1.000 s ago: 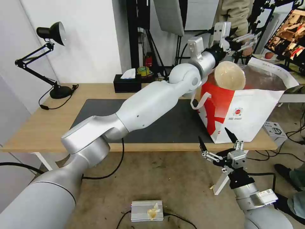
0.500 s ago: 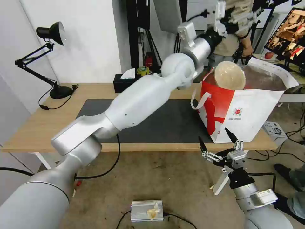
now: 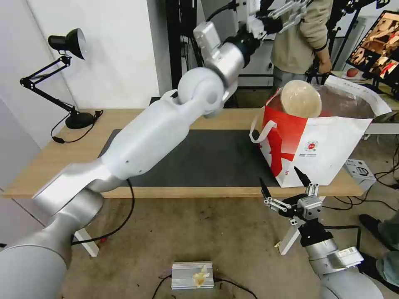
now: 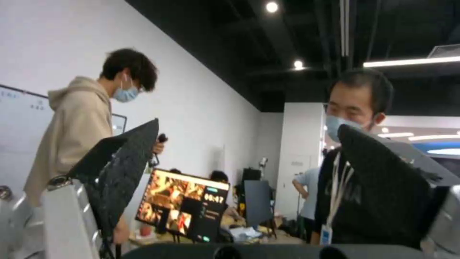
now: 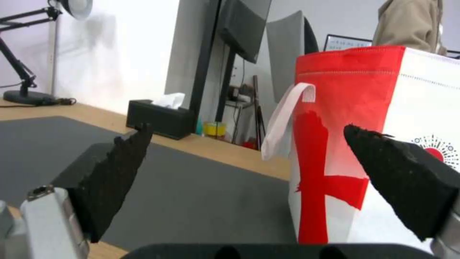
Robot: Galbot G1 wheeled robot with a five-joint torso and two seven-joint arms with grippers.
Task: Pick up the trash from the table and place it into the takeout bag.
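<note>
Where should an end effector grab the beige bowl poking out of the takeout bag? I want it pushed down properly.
Probably by the upper rim of the beige bowl, coming from above. It stands on edge, its round face toward the camera, leaning in the mouth of the takeout bag, so only its top edge is free. Both the left end effector and the right end effector are open.

The takeout bag [image 3: 322, 145] stood at the right end of the table [image 3: 54, 162], partly on the mat [image 3: 216, 155]. A shallow bowl [image 3: 300, 99] leaned in its mouth. A lamp [image 3: 66, 79] stood upper left.
</note>
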